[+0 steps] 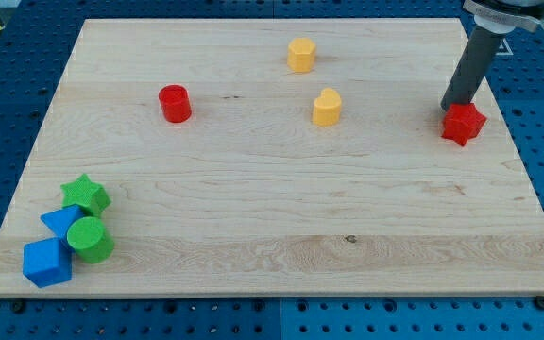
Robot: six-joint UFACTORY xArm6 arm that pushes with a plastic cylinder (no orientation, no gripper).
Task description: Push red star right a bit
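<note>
Red star [464,124] sits near the view's right edge of the wooden board [253,217], roughly level with the yellow heart-like block [327,108]; well apart from everything else on the board.

My tip [449,107] is down at the star's upper-left shoulder, touching it or just shy of it; the rod's end is partly masked by the block, so contact is probable but not certain. No claw on this rig; the rod carries nothing and can only shove.

Step in hand, as I judge it: approach done, push about to start or barely started; the tip is on the correct side (the view's left of the star) for a rightward shove.

Next move calls for: a short travel toward the view's right; the tip sits slightly toward the view's top of the star's centre, so a straight push may spin the star or slide it down-right; dropping the tip a little toward the view's bottom first would centre the contact. Board edge is near on that side; "a bit" must stay a bit.

Bystanders, none in the path: red cylinder [174,103] and yellow hexagonal block [301,55] in the upper half; green star [85,195], blue triangular block [61,223], green cylinder [91,240] and blue cube [46,263] clustered at the view's bottom left.
</note>
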